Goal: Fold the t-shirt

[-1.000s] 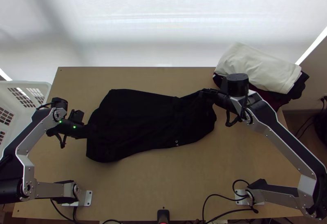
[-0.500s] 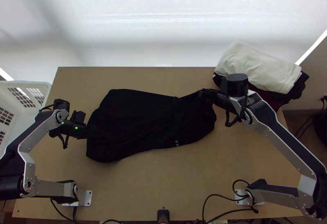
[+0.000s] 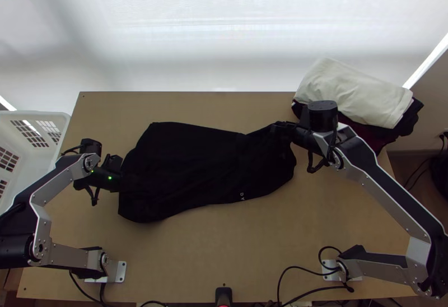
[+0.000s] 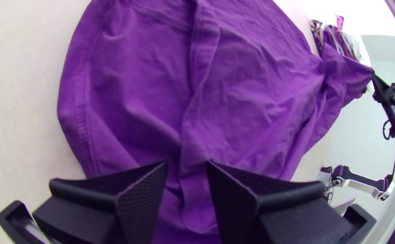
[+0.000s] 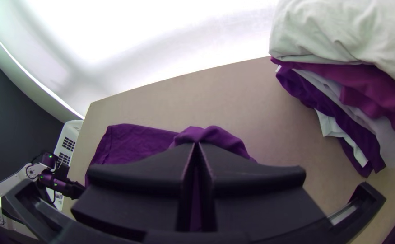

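- Top view, left of centre: the left gripper [image 3: 122,181] is at the T-shirt's [image 3: 196,161] left edge, jaws closed on cloth.
- Right of centre: the right gripper [image 3: 278,129] has its jaws closed on the shirt's upper right part.
- Between them, the shirt lies across the bench [image 3: 224,251].
- Upper right: stacked clothes [image 3: 353,94].

I've got my left pincer [image 3: 126,182] closed on the cloth, its arm [image 3: 53,182] sharply bent. My right pincer [image 3: 276,128] is pinched together, that arm stretched longer.
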Controlling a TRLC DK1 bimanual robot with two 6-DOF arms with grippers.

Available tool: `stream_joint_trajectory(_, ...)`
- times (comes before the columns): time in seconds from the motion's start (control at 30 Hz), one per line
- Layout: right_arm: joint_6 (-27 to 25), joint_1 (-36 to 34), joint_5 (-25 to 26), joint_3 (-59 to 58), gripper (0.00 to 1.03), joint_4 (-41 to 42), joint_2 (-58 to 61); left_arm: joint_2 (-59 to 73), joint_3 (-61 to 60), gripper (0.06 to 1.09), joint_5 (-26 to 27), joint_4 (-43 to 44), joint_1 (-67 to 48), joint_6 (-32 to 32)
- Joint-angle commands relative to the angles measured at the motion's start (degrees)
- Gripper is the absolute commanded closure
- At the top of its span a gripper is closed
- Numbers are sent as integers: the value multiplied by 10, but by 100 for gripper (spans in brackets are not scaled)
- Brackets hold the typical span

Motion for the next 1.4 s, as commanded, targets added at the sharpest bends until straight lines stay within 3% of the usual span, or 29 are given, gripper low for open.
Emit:
stream_joint_trajectory(0.0,10,4,-3,8,100,6,9,7,-26,61,1,10,-12,-9)
stream_joint_trajectory(0.07,10,4,-2,7,100,6,8,0,-34,68,1,25,-18,-20)
stream_joint_trajectory(0.2,10,4,-3,7,100,6,6,-14,-49,101,1,68,-21,-54)
stream_joint_trajectory(0.23,11,4,-3,7,100,6,5,-15,-51,105,1,75,-21,-62)
stream_joint_trajectory(0.43,9,1,-2,14,100,6,0,-35,-20,105,0,63,3,-69)
stream_joint_trajectory(0.63,4,-15,9,45,100,6,-2,-83,109,105,1,6,59,-89)
stream_joint_trajectory(1.1,-15,-63,57,228,100,11,41,-95,392,105,2,-25,76,-210)
stream_joint_trajectory(1.23,-16,-69,57,231,100,-4,31,-94,382,105,1,-48,71,-208)
stream_joint_trajectory(1.37,-14,-67,57,188,100,-6,6,-97,285,105,0,-47,67,-189)
